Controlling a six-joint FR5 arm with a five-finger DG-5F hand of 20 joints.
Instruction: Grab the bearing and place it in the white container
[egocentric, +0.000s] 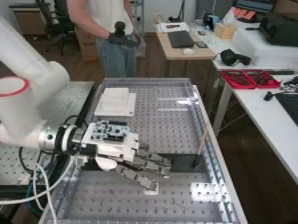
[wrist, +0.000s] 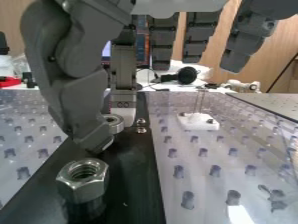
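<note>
Near the middle of the high view, the dark grey robot hand (egocentric: 146, 162) slants down to the right with its fingers nearly straight and loosely spread; whether it grips anything, I can't make out. Just beyond its thumb in the wrist view is the silver ring-shaped metal bearing (wrist: 114, 122), close beside a fingertip; whether either digit touches it, I can't tell.

What worries me is the pinch: if thumb and finger are off-centre, that smooth round rim could squirt out and roll along the black flat strip (wrist: 133, 160). Nearer the wrist camera, a shiny steel hex nut (wrist: 83, 175) sits on a dark post, where a low sweep of the thumb might knock it. Farther off, the small white block with thin pins (wrist: 197, 121) could be clipped by a wide swing.

At upper left of centre in the high view sits the white square plastic container (egocentric: 115, 100), well apart; a weak hold would probably fail on that carry.
</note>
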